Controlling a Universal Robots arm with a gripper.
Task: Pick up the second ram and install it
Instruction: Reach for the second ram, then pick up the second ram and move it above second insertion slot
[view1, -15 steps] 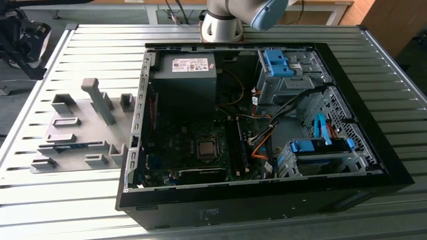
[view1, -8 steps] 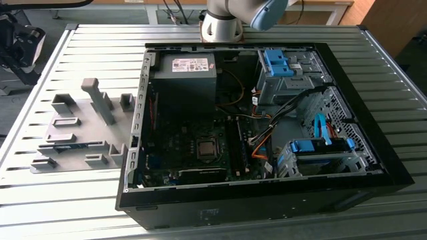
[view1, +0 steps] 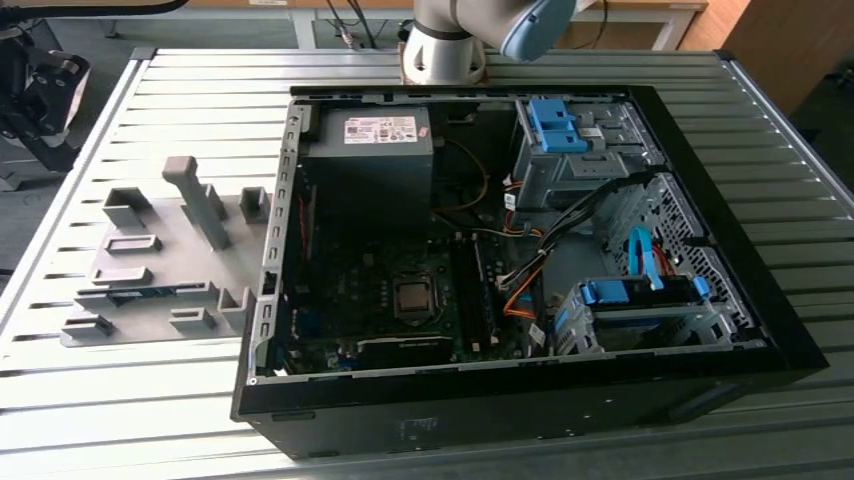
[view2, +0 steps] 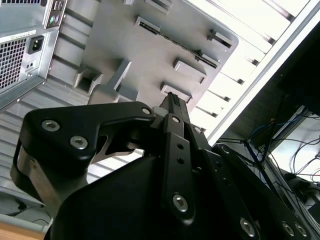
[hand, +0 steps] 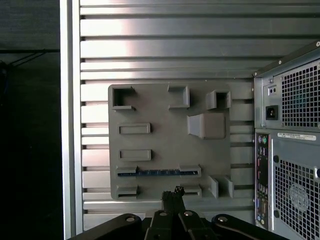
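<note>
I'm looking at a table (view1: 200, 90) topped with ribbed metal slats (view1: 441, 75) that run side to side across the exterior view. Beyond its far edge I see grey floor (view1: 227, 30). Toward the exterior view's right there is a pale desk frame (view1: 654, 12) and a brown wooden panel (view1: 787, 50). In the second wrist view strong light glares off the slats, and loose cables (view2: 280, 145) hang in shadow past the table's edge. In the first wrist view the floor beside the table looks dark.

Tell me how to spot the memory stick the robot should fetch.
Find the open computer case; beside it, on the exterior view's left, lies a grey fixture plate. The second ram is the thin blue-green strip in one slot, amid all-grey blocks.
</note>
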